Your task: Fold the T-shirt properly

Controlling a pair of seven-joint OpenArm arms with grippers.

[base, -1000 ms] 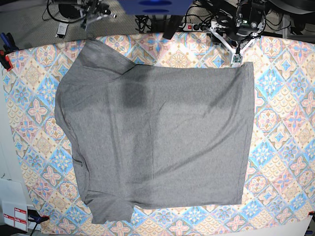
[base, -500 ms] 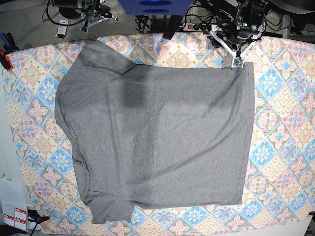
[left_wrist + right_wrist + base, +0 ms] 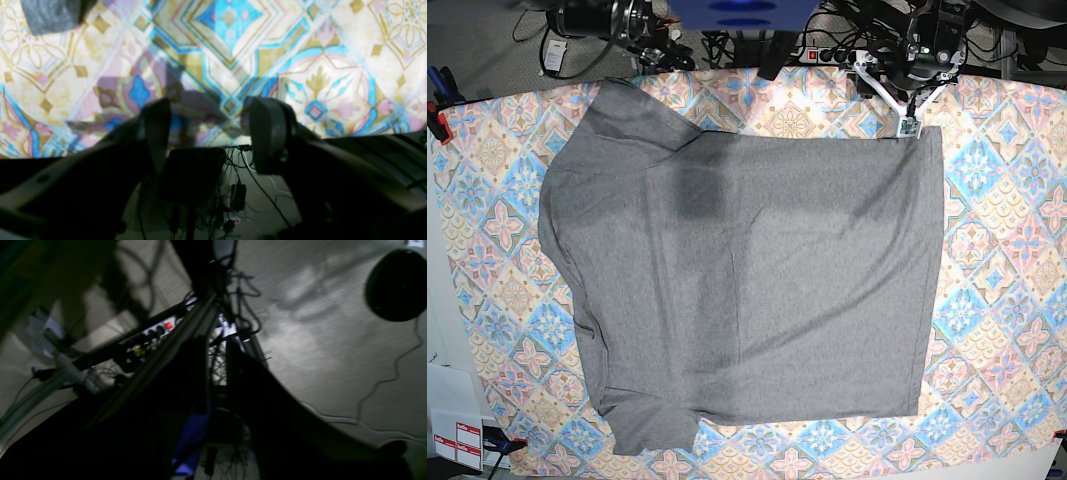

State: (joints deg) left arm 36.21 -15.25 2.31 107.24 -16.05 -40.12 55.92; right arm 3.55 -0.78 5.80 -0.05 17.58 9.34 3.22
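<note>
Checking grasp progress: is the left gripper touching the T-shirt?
Apart. The left wrist view shows the open left gripper over bare tablecloth, the T-shirt corner far off.

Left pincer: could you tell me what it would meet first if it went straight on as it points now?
Probably the bare tablecloth: the open left pincer points at it, and the T-shirt corner lies off to one side.

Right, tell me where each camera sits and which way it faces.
Base: overhead, looking straight down on the T-shirt spread on the tablecloth; both arms show at the top edge.
Left wrist: on the left arm, facing along its open left claw onto the tablecloth, a T-shirt corner top left.
Right wrist: on the right arm, aimed off the table at cables and floor; its right claw is a dark silhouette.
Shared: base and left wrist both show the T-shirt and the tablecloth.
</note>
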